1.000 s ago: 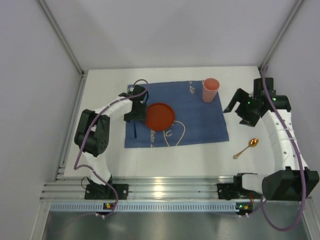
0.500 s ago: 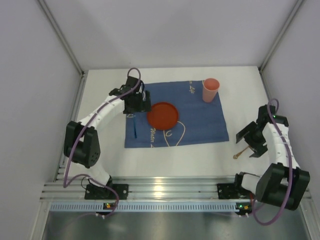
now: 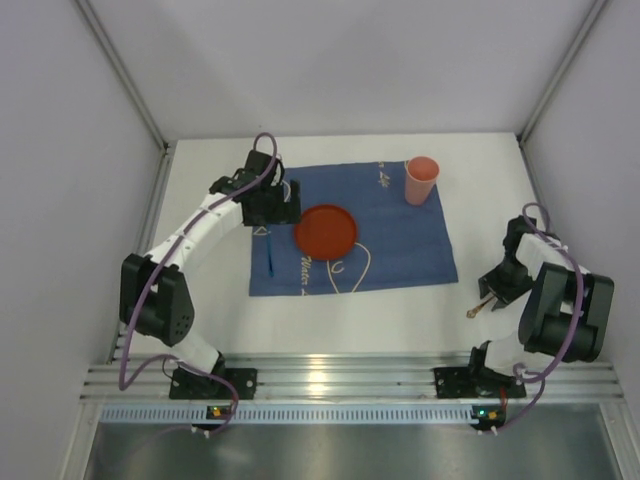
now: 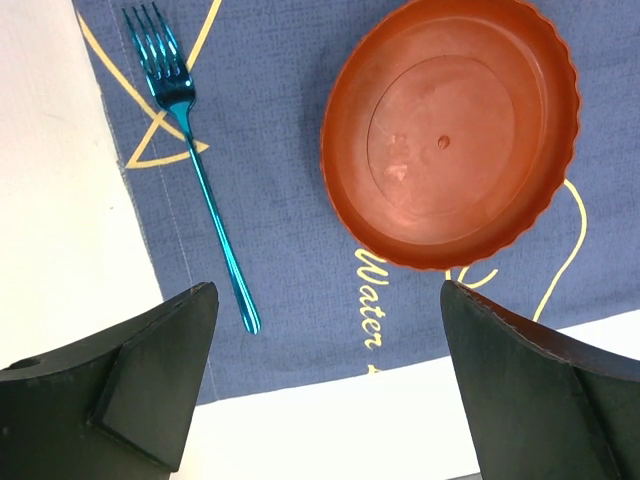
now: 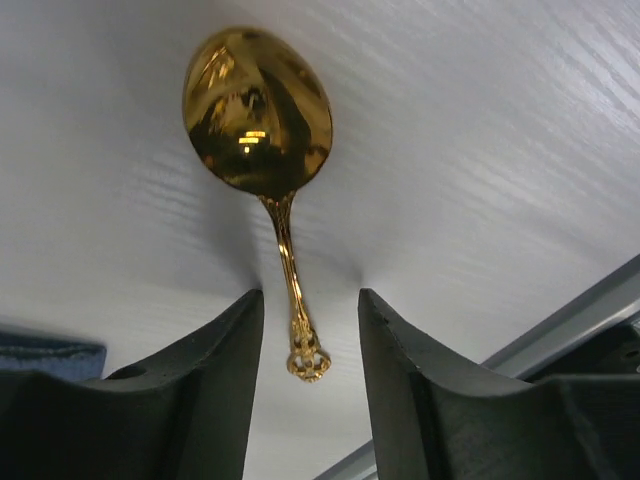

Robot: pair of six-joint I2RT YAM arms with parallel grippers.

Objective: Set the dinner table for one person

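A gold spoon (image 5: pixel 257 110) lies on the white dinner table (image 5: pixel 480 150) at the right, off the mat. My right gripper (image 5: pixel 308 320) is down over it, its narrowed jaws straddling the handle's ornate end with a gap on each side. In the top view the right gripper (image 3: pixel 494 288) covers most of the spoon (image 3: pixel 476 310). A teal fork (image 4: pixel 190 160) lies on the blue mat (image 4: pixel 300 250) left of the orange plate (image 4: pixel 450 130). My left gripper (image 4: pixel 328 295) hangs wide open above the mat's left side, holding nothing. A pink cup (image 3: pixel 421 180) stands on the mat's far right corner.
The blue mat (image 3: pixel 350 230) carries white and yellow line drawings and lettering. Grey walls close in the table at the back and both sides. A ribbed aluminium rail (image 3: pixel 330 380) with both arm bases runs along the near edge.
The left gripper opened fully and drew back from the fork, which stays on the mat. The right arm swung down to the spoon, and its jaws narrowed around the handle.
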